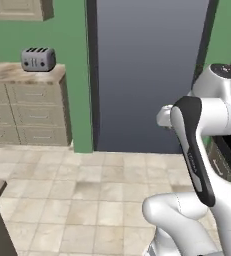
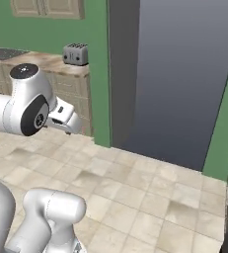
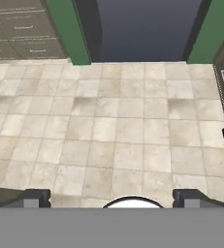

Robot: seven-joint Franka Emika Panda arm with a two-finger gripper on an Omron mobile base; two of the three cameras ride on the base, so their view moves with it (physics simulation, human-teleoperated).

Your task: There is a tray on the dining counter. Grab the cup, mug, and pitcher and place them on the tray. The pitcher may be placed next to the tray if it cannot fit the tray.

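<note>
My gripper hangs with its fingers spread wide and empty above a beige tiled floor, facing a dark doorway.

My arm is glossy white, built of rounded, bulbous segments; a black band runs down one link; dark round caps sit on my joints; my fingertips are small, dark and blocky.

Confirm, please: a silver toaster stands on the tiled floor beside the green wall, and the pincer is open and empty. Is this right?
Not quite. The toaster stands on the marbled counter above the cream drawers, not on the floor, as the left base view shows. The pincer is indeed open and empty.
</note>
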